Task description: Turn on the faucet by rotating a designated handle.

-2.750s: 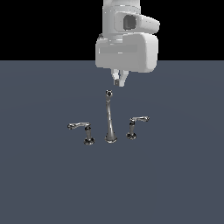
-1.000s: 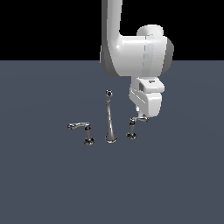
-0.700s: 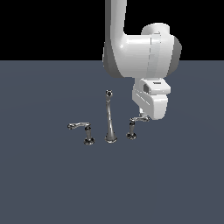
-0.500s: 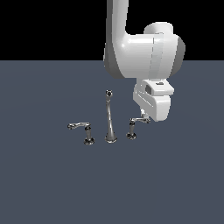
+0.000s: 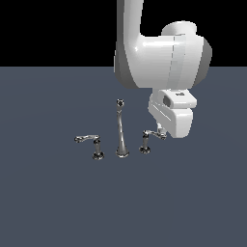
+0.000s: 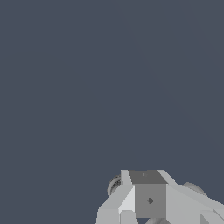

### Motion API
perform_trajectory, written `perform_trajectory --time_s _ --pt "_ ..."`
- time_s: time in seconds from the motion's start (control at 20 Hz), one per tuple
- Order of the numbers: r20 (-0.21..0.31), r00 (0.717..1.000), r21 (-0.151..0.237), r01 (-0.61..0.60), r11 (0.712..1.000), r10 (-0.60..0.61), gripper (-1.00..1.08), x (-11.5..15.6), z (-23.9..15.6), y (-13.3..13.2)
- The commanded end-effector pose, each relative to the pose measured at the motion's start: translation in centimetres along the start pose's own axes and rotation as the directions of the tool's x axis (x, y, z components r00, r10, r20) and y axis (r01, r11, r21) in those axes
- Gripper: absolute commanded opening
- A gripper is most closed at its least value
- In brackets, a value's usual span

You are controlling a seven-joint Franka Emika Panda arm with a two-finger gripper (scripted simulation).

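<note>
- A flat, plain slate-grey worktop fills the lower part of the exterior view, with black background beyond its far edge.
- A small chrome three-piece faucet stands near the middle of the worktop, well away from every edge and corner.
- Its tall, slender chrome spout rises upright from a flared base and ends in a round dark tip.
- On the exterior view's left of the spout stands a chrome lever on a short post, the longer-armed twin lever, apart from the spout.
- On the exterior view's right of the spout stands the shorter-armed chrome lever handle on its short flared post, its arm pointing toward the exterior view's right.
- The bulky white robot arm comes down from above, and its white jaws sit at the outer end of that handle's arm, touching or just beside it.
- Whether the jaws are spread or pressed together cannot be told: the white hand body hides them.
- The wrist view shows mostly bare grey worktop, with pale grey finger parts and chrome glimpses beside them.
</note>
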State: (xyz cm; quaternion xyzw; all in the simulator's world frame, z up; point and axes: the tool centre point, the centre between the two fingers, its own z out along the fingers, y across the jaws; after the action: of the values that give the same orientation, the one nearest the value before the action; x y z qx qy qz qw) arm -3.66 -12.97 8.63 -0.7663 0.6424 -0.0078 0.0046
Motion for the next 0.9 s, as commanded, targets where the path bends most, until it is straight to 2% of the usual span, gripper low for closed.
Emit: perform_trajectory --time_s 0.0,0.3,0.4,0.85 --pt "0.005 1.0 -0.013 -0.001 1.0 0.001 -1.0 -0.5 0.0 1.4" --pt "0.006 1.0 -0.017 -0.005 1.0 0.005 -1.0 -0.9 0.0 3.7" --pt "0.003 1.0 -0.013 -0.012 1.0 0.012 -1.0 -0.4 0.0 3.3" --pt "0.005 1.0 -0.015 -0.008 1.0 0.008 -1.0 -3.9 -0.1 4.9"
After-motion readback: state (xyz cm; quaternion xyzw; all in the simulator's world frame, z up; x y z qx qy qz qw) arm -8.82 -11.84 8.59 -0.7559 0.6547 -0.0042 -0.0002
